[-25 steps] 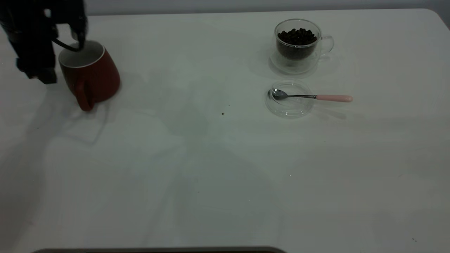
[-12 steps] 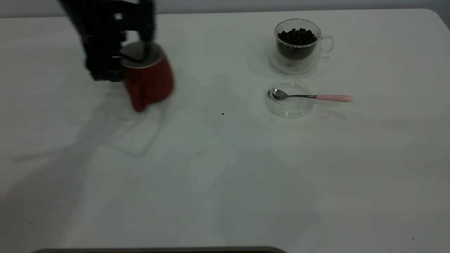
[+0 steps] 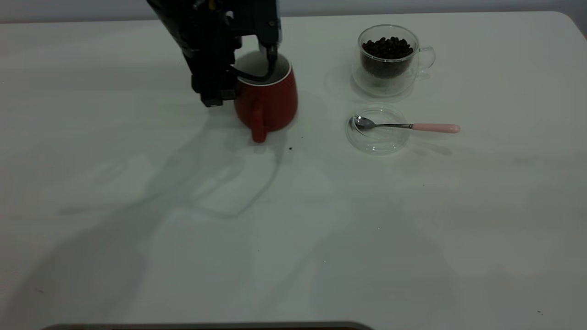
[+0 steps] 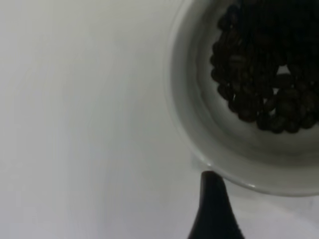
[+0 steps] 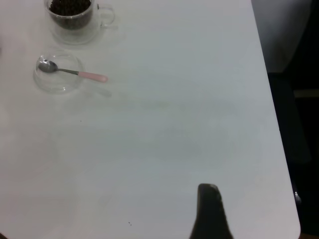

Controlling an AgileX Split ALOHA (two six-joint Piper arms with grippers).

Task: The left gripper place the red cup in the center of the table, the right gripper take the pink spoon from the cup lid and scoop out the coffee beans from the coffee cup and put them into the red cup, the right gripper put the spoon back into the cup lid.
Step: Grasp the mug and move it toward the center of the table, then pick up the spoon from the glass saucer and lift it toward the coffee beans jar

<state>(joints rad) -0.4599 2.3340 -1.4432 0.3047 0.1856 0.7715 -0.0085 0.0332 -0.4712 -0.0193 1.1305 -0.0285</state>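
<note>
The red cup [image 3: 270,103] is at the table's [image 3: 293,220] middle back, handle toward the camera. My left gripper [image 3: 268,57] is open over its rim, one finger inside the cup. In the left wrist view a black finger [image 4: 214,209] sits outside the white rim [image 4: 199,144], and dark beans [image 4: 264,69] lie inside. The coffee cup [image 3: 390,59] with coffee beans [image 3: 387,48] stands at the back right. The pink spoon [image 3: 408,126] lies with its bowl in the cup lid [image 3: 377,140]. My right gripper [image 5: 209,204] is off to the right, out of the exterior view.
The right wrist view shows the coffee cup [image 5: 75,15], lid [image 5: 57,82] and spoon [image 5: 75,73] far off, and the table's right edge [image 5: 279,149] with dark floor beyond. A few dark specks [image 3: 290,148] lie beside the red cup.
My left gripper has pushed the red cup from the far left of the table rightward to the middle back. The spoon, lid and coffee cup have not moved.
</note>
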